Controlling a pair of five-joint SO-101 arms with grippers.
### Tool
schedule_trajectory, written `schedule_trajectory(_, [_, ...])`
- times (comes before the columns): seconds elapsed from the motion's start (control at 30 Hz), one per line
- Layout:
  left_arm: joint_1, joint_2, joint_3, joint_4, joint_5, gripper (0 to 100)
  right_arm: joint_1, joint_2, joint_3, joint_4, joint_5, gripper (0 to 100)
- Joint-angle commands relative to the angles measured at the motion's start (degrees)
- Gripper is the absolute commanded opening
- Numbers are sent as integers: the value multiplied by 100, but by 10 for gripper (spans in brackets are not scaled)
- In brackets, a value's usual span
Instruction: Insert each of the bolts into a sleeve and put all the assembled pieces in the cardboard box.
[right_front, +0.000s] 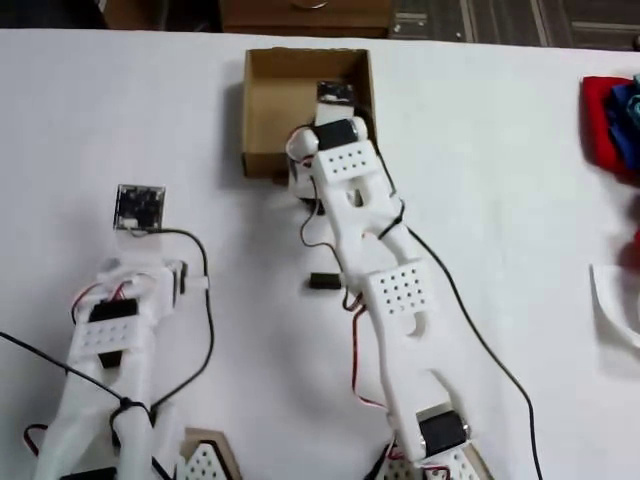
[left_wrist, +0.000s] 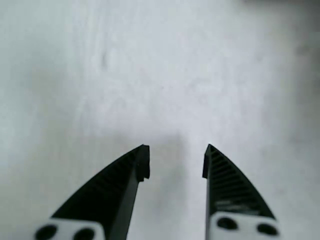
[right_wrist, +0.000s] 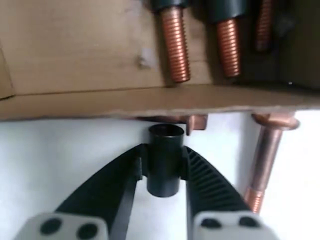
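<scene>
White table (right_front: 500, 150) — left gripper (left_wrist: 176, 150) spread above, right gripper (right_wrist: 164, 154) pinching a black sleeve (right_wrist: 164, 172) by the cardboard box (right_wrist: 75, 105); beyond, perhaps furniture (right_front: 300, 12).

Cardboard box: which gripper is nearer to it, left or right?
Right. The right gripper, shut on a black sleeve, is just outside the near wall of the cardboard box; the left gripper is open over bare table, well away from it.

Blk sleeve (right_wrist: 164, 167) just outside cardboard box (right_wrist: 75, 55) wall, sleeved Cu bolts (right_wrist: 172, 45) inside, loose bolt (right_wrist: 265, 155) outside.
</scene>
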Motion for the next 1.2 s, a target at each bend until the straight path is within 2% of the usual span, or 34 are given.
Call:
schedule_trajectory(0.0, [-26, -53, -13, -88, -18, 195, 22, -119, -264, 198, 53, 28])
schedule_trajectory(0.13, [-26, -53, -13, -88, -18, 195, -75, -400, -519, 971, 53, 22])
schedule_trajectory(0.27, [-26, -53, -13, -88, -18, 195, -127, -1024, -185, 998, 53, 22])
schedule_trajectory(0.53, [-26, -53, -13, -88, -18, 195, -708, -2818, 2822, 954, 149, 27])
schedule_trajectory(0.67, [-26, -53, -13, -88, -18, 195, -848, -2712, 3244, 857, 1231, 29])
schedule_trajectory(0.77, [-26, -53, -13, -88, -18, 195, -831, -2457, 3244, 857, 1758, 77])
schedule_trajectory(0.97, [-26, -53, -13, -88, -18, 195, -752, -2158, 3244, 857, 1837, 217])
schedule_trajectory(1.17, [-26, -53, -13, -88, -18, 195, -787, -1965, 3244, 857, 1837, 226])
